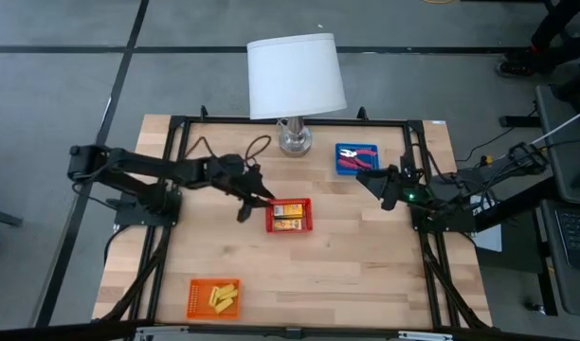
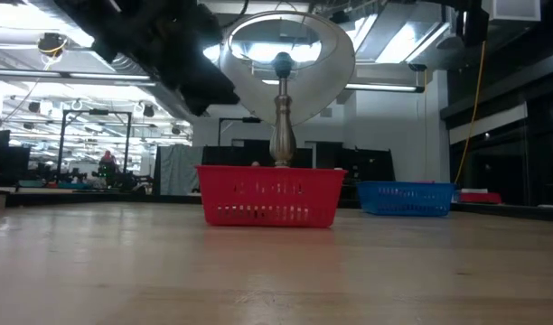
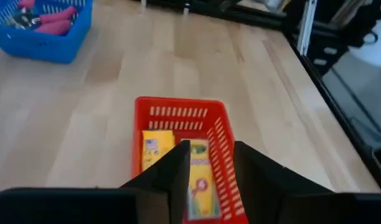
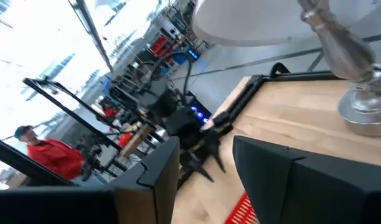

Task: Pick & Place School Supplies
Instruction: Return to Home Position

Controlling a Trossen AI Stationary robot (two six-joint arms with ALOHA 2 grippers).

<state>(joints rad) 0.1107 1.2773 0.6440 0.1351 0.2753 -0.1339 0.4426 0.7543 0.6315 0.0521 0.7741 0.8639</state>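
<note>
On the near left of the table (image 1: pixel 366 275), the orange tray (image 1: pixel 197 301) holds the pale yellow erasers (image 1: pixel 224 297); you cannot count them reliably from above. At mid-table, the red tray (image 3: pixel 178 111) holds the two crayon boxes (image 3: pixel 157 149) lying side by side. On the far right, the blue tray (image 3: pixel 47 50) holds the pink-handled pliers (image 3: pixel 53 25). You see no loose supplies on the bare wood in any view, so the sorting looks finished.

Your left gripper (image 3: pixel 210 155) hangs over the left edge of the red tray, fingers apart and holding nothing. Your right gripper (image 4: pixel 206 146) sits just near of the blue tray and right of the lamp (image 1: pixel 297 76), also apart and empty.

What remains, by the look of it, is only to bring both arms back to rest. The left one is stretched well out toward mid-table, so it has more to do.
</note>
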